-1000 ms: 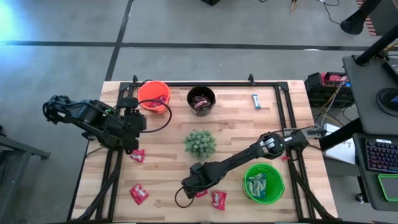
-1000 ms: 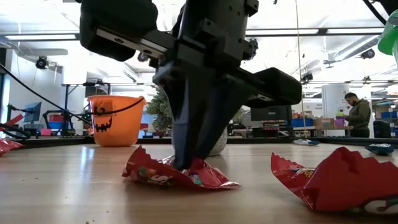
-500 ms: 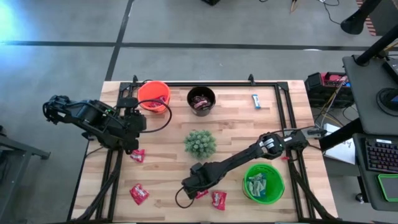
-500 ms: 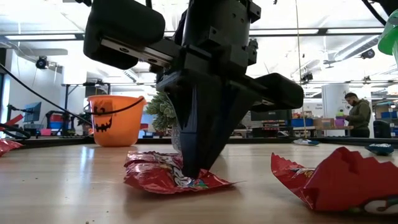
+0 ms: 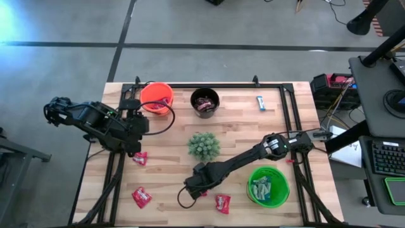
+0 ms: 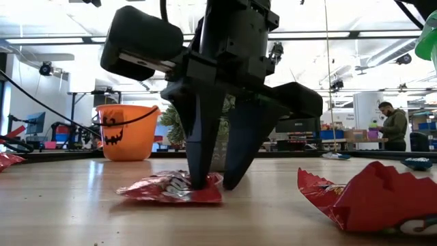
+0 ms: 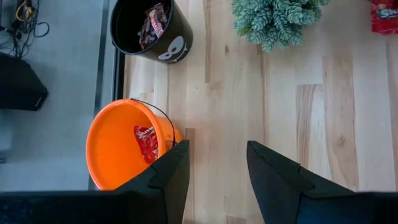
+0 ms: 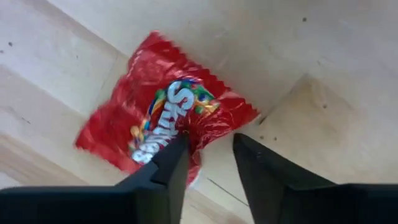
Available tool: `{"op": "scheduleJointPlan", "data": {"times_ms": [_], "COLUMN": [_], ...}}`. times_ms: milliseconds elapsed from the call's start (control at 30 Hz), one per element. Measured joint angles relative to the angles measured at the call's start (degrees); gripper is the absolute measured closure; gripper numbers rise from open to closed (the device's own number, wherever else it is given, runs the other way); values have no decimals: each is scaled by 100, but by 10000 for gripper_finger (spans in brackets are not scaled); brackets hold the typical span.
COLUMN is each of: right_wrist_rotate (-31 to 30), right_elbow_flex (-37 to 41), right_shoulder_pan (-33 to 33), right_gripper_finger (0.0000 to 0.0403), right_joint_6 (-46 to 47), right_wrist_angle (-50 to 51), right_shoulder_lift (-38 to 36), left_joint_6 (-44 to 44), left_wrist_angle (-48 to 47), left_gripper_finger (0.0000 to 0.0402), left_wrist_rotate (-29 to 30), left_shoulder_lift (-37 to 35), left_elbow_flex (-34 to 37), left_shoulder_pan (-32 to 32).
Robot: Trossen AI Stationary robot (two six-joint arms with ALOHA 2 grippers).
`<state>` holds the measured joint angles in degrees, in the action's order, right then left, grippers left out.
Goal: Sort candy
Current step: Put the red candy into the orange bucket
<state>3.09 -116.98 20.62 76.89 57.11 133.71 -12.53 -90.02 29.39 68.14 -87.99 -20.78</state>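
Down low at the front of the wooden table [image 5: 240, 130], the right gripper [image 6: 213, 183] stands with its two dark fingers parted a little way. One fingertip presses on a flat red candy packet [image 8: 165, 124] and the other tip rests on the bare wood just beside it. The fingers are not pinching the packet; it lies flat on the table. White letters on it read "Skittles", with little coloured dots printed around the word.

Just beside it lies another red packet [image 5: 222, 203], and its writing is too small to read. Next to that stands a round green plastic bucket [image 5: 268, 185] with light blue and white sweets inside. A third red packet [image 5: 141, 197] lies near the front left.

In the middle of the table sits a spiky green plant ball [image 5: 204, 145]. A fourth red packet [image 5: 140, 158] lies to its left, just by the left gripper [image 7: 214, 180]. That one waits over the left side with its fingers a small way apart, holding nothing.

At the far edge stands an orange plastic bucket [image 7: 121, 146] with a pumpkin face and red sweets inside. Next to it is a black bucket [image 7: 149, 31] with a white skull picture, holding dark brown sweets. One small blue and white sweet [image 5: 260, 102] lies alone near the far right.
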Motion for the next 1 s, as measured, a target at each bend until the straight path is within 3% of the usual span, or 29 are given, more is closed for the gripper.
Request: {"op": "scheduleJointPlan", "data": {"times_ms": [300, 733, 1000], "right_wrist_rotate": [188, 52, -412], "right_elbow_flex": [-40, -59, -191], "right_shoulder_pan": [22, 22, -4], "right_gripper_finger": [221, 209, 214], "right_joint_6": [-131, 856, 1232], "right_wrist_angle": [0, -377, -563], "right_shoulder_lift": [-24, -124, -129], "left_joint_6": [6, 216, 500], "left_wrist_angle": [0, 0, 0], "left_gripper_finger": [260, 260, 260], "left_wrist_rotate": [-4, -7, -7], "left_shoulder_lift": [0, -54, -393], "left_elbow_flex": [0, 0, 0], "left_shoulder_pan": [0, -2, -2]}}
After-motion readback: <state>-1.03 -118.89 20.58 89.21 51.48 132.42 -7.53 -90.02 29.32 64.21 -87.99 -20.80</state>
